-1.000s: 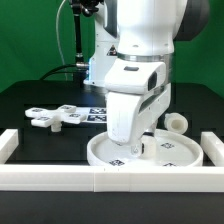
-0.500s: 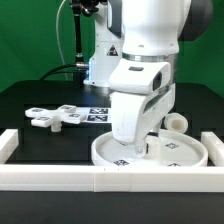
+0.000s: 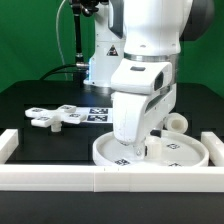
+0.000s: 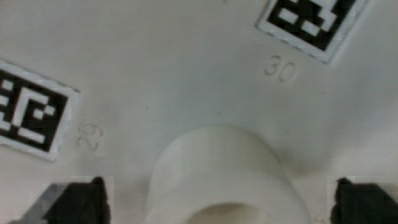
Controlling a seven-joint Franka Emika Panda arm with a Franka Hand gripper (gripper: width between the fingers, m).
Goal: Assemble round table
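The gripper (image 4: pixel 222 203) hangs low over the round disc (image 3: pixel 185 153), its fingers (image 4: pixel 79 202) spread wide and holding nothing. A rounded white stub (image 4: pixel 219 170) on the disc rises between them, touching neither. The short post (image 3: pixel 177 122) stands near the fingers, just off the disc, and the cross-shaped foot (image 3: pixel 55 117) lies well apart. The white frame (image 3: pixel 60 178) walls the disc's front

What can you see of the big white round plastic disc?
The big white round plastic disc lies flat on the black table, just behind the white frame's front wall. It has a raised rim, black-and-white square tags and a rounded bump on top. The open gripper hangs over that bump, its fingers either side.
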